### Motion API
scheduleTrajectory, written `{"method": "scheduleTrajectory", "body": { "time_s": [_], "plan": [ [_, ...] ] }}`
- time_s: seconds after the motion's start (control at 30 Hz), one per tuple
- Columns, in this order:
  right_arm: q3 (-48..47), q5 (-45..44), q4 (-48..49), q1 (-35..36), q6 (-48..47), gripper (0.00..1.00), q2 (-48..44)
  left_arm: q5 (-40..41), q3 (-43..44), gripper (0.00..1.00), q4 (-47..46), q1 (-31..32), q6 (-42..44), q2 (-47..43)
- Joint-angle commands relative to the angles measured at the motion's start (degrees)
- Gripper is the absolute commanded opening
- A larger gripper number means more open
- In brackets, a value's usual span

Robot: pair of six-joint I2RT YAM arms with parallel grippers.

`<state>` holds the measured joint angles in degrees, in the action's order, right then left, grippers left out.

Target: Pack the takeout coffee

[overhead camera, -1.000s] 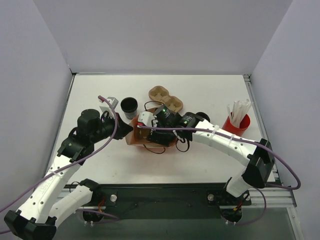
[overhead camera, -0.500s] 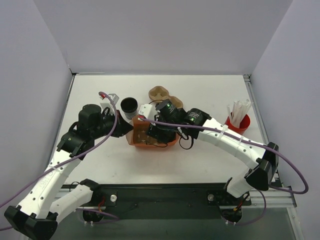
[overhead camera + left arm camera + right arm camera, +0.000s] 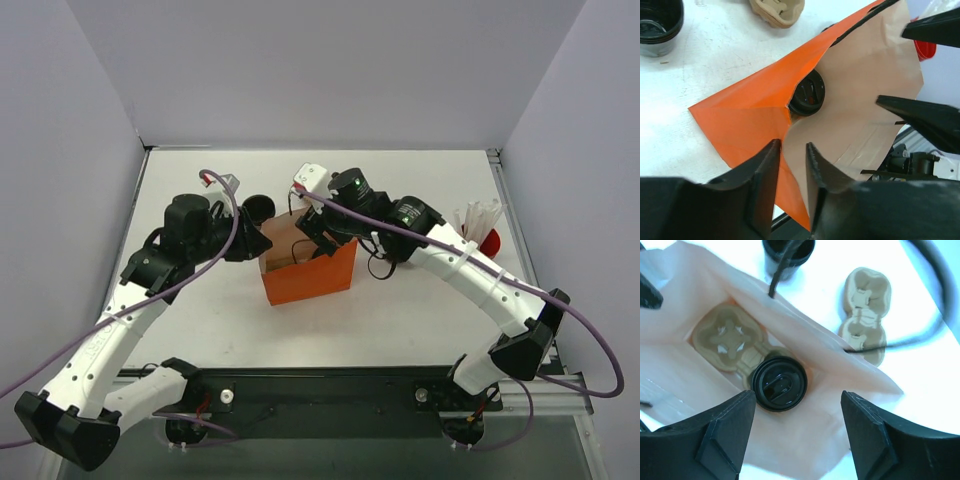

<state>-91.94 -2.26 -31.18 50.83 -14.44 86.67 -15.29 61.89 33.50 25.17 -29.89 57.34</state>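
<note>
Now the takeout coffee [image 3: 779,383], a small black paper cup with a round black plastic lid, sits upright inside the orange paper bag [image 3: 310,280]. It occupies one cell of a tan moulded-pulp two-cup carrier [image 3: 730,340] on the bag's floor. The bag stands open-mouthed on the white table [image 3: 400,320].

The right gripper [image 3: 797,400] hovers over the mouth, spread wide and holding nothing. The left gripper [image 3: 792,147] stands narrowly parted, with the bag's folded edge running into the gap. As far as the left wrist view shows, it is not squeezing that edge.

The likeliest trouble is the thin paper. With no firm pinch on the rim, that wall could sag inward or the bag could lean. A black cord handle [image 3: 779,275] hangs close to the right fingers, so a careless lift could snag it. I judge that would drag the bag over and tip the cup.

By count:
- One lidded coffee and one orange bag.
- Two pulp carriers, the second [image 3: 865,315] lying outside the bag.
- One lidless black cup [image 3: 258,208].
- One red cup [image 3: 484,243] holding white sticks [image 3: 478,218], too bunched to count.
</note>
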Motion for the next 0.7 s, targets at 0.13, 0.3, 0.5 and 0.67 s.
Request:
{"method": "scheduleTrajectory", "body": {
  "time_s": [0.13, 0.3, 0.5, 0.67],
  "plan": [
    [-8.2, -4.4, -0.5, -4.5, 8.4, 0.71, -1.5, 10.1, 8.1, 0.51, 2.1, 0.0, 1.4, 2.8],
    [-6.6, -11.0, 3.5, -6.3, 10.8, 0.72, -3.3, 10.4, 9.1, 0.68, 3.7, 0.0, 3.7, 3.4],
    [-6.6, -14.5, 5.2, -11.2, 17.6, 0.71, -5.5, 14.9, 10.3, 0.74, 5.8, 0.0, 6.2, 1.4],
    [-2.5, -22.2, 3.2, -18.1, 22.8, 0.70, -7.8, 14.2, 11.6, 0.78, 6.6, 0.0, 9.5, -1.3]
  ]
}}
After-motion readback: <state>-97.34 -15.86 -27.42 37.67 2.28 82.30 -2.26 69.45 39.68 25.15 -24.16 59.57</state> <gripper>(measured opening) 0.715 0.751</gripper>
